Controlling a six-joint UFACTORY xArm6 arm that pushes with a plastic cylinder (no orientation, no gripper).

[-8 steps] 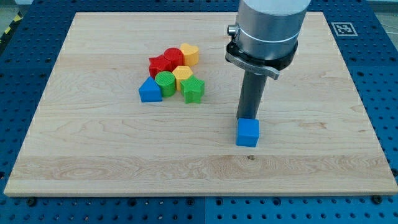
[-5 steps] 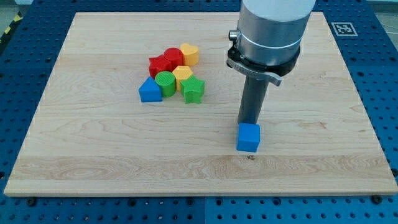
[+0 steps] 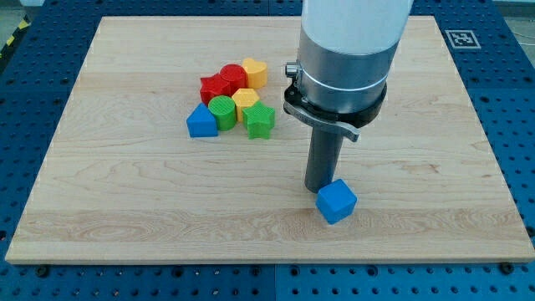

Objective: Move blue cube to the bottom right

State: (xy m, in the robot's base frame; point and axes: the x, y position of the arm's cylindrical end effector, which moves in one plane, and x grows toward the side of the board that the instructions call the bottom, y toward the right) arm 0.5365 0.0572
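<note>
Blue cube (image 3: 336, 201), pale wooden board (image 3: 125, 192)

A pale wooden worktop (image 3: 125, 209) with fine grain fills most of the scene, evenly lit with only soft shadows. Around it runs a blue perforated base (image 3: 510, 109) dotted with holes. At two o'clock sits a black-and-white square marker (image 3: 461, 38); at ten o'clock, a yellow-black striped strip (image 3: 15, 33).
</note>
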